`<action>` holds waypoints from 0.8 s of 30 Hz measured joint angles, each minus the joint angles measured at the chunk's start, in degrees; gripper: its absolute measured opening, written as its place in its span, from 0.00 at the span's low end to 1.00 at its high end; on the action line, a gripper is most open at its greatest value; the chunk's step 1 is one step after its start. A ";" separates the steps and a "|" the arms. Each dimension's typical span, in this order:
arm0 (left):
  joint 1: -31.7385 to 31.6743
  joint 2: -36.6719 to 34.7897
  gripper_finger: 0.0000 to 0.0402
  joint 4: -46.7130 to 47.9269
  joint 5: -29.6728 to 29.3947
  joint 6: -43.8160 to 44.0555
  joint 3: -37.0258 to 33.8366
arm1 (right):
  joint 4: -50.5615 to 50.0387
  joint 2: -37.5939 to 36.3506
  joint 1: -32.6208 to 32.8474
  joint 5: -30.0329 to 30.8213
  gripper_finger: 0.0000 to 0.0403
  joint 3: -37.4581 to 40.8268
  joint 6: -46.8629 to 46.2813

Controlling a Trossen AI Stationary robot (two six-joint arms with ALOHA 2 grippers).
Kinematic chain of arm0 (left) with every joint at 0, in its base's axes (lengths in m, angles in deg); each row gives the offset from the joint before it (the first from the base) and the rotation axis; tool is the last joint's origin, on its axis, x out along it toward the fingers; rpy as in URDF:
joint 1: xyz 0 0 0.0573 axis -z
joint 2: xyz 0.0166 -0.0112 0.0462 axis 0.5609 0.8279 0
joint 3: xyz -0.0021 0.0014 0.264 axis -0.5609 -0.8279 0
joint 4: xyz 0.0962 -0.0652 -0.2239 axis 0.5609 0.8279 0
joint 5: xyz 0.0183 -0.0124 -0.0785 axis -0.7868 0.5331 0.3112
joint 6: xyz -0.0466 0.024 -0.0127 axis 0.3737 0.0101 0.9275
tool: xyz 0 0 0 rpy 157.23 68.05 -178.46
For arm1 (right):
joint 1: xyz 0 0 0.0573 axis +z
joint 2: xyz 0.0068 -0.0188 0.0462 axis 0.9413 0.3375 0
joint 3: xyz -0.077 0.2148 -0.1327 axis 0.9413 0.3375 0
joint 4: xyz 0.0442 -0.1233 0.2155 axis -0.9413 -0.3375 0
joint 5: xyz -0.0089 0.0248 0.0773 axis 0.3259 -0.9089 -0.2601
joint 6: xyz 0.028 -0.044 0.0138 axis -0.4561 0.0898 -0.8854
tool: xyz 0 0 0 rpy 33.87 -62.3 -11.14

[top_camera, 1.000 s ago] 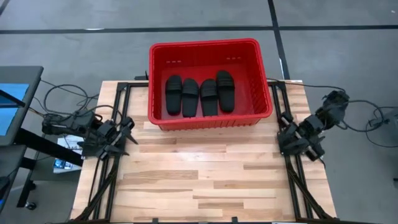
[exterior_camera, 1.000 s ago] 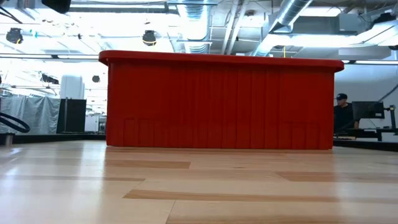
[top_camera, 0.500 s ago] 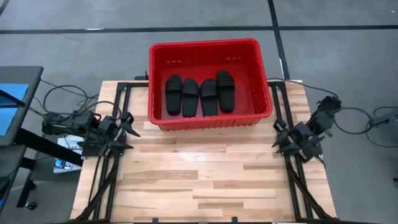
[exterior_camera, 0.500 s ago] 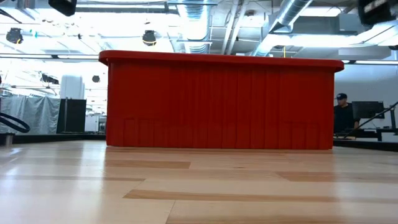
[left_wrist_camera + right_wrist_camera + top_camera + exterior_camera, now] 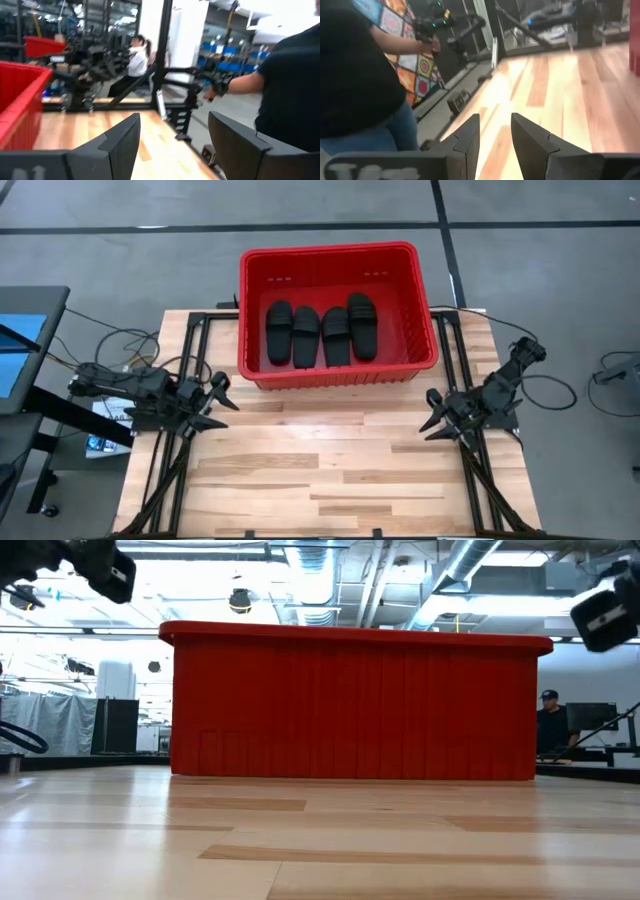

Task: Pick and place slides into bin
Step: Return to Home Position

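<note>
High view: all four slides (image 5: 305,335) sit in bin (image 5: 326,249), upper centre. My left claw (image 5: 215,402) and right claw (image 5: 430,415) swung inward since second ago, both spread, empty. Job looks done, just homing.

place: robotics lab in open industrial hall | ceiling: exposed ducts (image 5: 470,570), pipes, strip lights | floor (image 5: 150,250): grey concrete, dark taped lines | kit: wood counter (image 5: 330,460) on black frame, loose cables | background: curtain partition (image 5: 60,725), person (image 5: 549,720) at monitor (image 5: 590,718)
</note>
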 joint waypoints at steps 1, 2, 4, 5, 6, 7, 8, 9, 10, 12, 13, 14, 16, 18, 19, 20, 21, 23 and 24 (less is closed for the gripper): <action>0.00 -0.04 0.56 -1.87 0.59 0.53 -1.03 | -0.36 0.01 0.00 0.11 0.26 0.52 -0.54; 0.00 -0.09 0.56 -3.85 1.30 1.22 -2.04 | -0.46 0.02 0.00 0.37 0.26 1.18 -0.74; 0.02 -0.07 0.56 -7.24 2.41 2.81 -4.11 | -0.16 0.00 0.00 1.43 0.26 2.43 -0.81; 0.11 -0.06 0.56 -8.56 2.99 3.39 -5.10 | 0.12 0.02 0.00 1.56 0.26 3.04 -0.81; 0.34 -0.02 0.56 -10.24 3.51 4.04 -6.03 | 0.46 0.01 0.00 1.57 0.26 3.61 -0.84; 0.69 -0.04 0.56 -12.22 3.99 4.60 -7.05 | 0.91 0.07 0.00 1.57 0.26 3.77 -0.82; 1.14 -0.07 0.56 -14.22 4.39 5.22 -8.11 | 1.05 0.15 0.00 1.57 0.26 3.79 -0.61; 1.63 -0.07 0.56 -15.83 4.60 5.66 -9.10 | 1.02 0.09 0.00 1.59 0.26 3.79 -0.47; 2.18 -0.07 0.56 -17.20 4.75 5.80 -9.99 | 1.00 0.00 0.00 1.59 0.26 3.79 -0.41; 3.35 -0.03 0.56 -18.86 4.70 5.82 -11.41 | 0.92 -0.01 0.00 1.58 0.26 3.79 -0.30; 3.90 -0.01 0.56 -18.83 4.34 5.69 -11.40 | 0.89 -0.02 0.00 1.57 0.26 3.79 -0.31; 4.47 -0.07 0.56 -17.84 4.14 5.40 -11.40 | 0.89 -0.02 0.00 1.57 0.26 3.79 -0.31; 5.38 0.07 0.56 -15.75 2.79 4.32 -11.40 | 0.87 -0.02 0.00 1.57 0.26 3.79 -0.31; 6.07 0.00 0.56 -14.29 1.61 3.73 -11.40 | 0.86 -0.02 0.00 1.56 0.26 3.79 -0.31; 6.25 -0.02 0.56 -13.44 1.55 3.58 -11.40 | 0.85 -0.02 0.00 1.57 0.26 3.79 -0.33; 6.46 -0.02 0.56 -12.34 1.62 3.56 -11.40 | 0.85 -0.02 0.00 1.55 0.26 3.79 -0.32; 6.63 -0.01 0.56 -11.10 1.80 3.56 -11.40 | 0.81 -0.02 0.00 1.54 0.26 3.79 -0.31; 6.91 0.02 0.56 -8.58 1.74 3.56 -11.40 | 0.67 -0.02 0.00 1.54 0.26 3.77 -0.25; 6.88 0.02 0.56 -7.79 1.48 3.56 -11.40 | 0.12 -0.02 0.00 1.53 0.26 3.66 0.25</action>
